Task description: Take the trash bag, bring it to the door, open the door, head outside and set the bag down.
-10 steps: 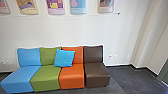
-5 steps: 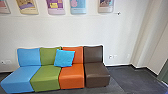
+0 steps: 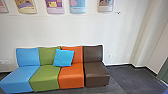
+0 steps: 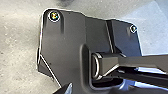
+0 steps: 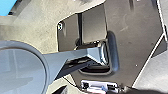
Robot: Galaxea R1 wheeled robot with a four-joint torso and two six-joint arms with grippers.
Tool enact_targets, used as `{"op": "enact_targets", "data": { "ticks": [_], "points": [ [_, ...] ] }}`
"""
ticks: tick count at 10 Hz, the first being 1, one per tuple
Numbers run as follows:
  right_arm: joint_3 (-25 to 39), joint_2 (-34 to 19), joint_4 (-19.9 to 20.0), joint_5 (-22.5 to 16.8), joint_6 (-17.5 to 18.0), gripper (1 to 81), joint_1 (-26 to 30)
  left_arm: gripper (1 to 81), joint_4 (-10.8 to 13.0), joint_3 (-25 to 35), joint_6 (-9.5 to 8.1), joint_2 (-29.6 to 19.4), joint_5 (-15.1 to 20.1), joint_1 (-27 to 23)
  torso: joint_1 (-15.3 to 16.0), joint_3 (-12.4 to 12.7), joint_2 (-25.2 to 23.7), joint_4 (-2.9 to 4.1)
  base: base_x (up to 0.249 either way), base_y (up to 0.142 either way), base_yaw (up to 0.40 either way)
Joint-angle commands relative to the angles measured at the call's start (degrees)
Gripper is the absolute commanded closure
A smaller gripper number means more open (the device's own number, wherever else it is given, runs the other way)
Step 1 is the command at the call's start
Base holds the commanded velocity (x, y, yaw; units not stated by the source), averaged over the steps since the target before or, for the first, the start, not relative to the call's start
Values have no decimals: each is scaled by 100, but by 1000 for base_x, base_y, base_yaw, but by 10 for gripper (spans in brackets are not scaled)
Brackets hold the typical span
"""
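Right by you, here's your base plate point(image 4: 65, 45): matte, dark, softly rounded at its corners, with shiny round fittings, over mottled pale floor point(image 4: 20, 50). Are the left gripper and the right gripper apart, together or clamped on something? Can't tell. Where's the trash bag? Can't tell that either. I'd call this a driving stretch, so ease on the speed, arms close in, turns wide and smooth, so that any load hangs quiet and clear of the wheels.

Ahead of you, four boxy, armless seats in a row, smooth and leathery: blue seat point(image 3: 18, 76) on the left, green seat point(image 3: 45, 75), orange seat point(image 3: 71, 76), then brown seat point(image 3: 97, 75) with a dull sheen. If you head right, give that brown front corner room. A squarish blue cushion point(image 3: 63, 58), soft-looking, leans against the green and orange backs.

On the right, dark floor point(image 3: 125, 77) runs smooth to the wall point(image 3: 75, 30), flat and white, posters point(image 3: 55, 5) up high. Far right, a grey-green panel point(image 3: 163, 72); is it the door? Can't say, so look before committing.
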Motion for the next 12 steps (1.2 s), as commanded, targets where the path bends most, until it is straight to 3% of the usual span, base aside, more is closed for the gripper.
{"op": "enact_targets", "data": {
  "ticks": [1, 4, 5, 8, 12],
  "points": [
    [792, -805, 134, -347, 126, 10, 370, 10, -328, 830, -19, -721, 312, -337, 367, -530, -568, 0, 0, 0, 0],
    [1223, -1526, 337, -329, 134, 10, 581, 10, -625, 814, -19, -792, 312, -425, 741, -1045, -1154, -37, 0, 0, 0],
    [1382, -1791, 417, -329, 126, 10, 721, 10, -680, 805, -19, -836, 321, -486, 870, -728, -1353, -37, 0, 0, 0],
    [1813, -2258, 469, -364, 126, 10, 1029, 10, -767, 822, -19, -906, 365, -768, 1200, -914, -1878, -37, 0, 0, 0],
    [2033, -2530, 478, -417, 143, 10, 1240, 10, -926, 823, -71, -906, 726, -1190, 1729, -927, -2719, -37, 0, 0, 0]
  ]
}}
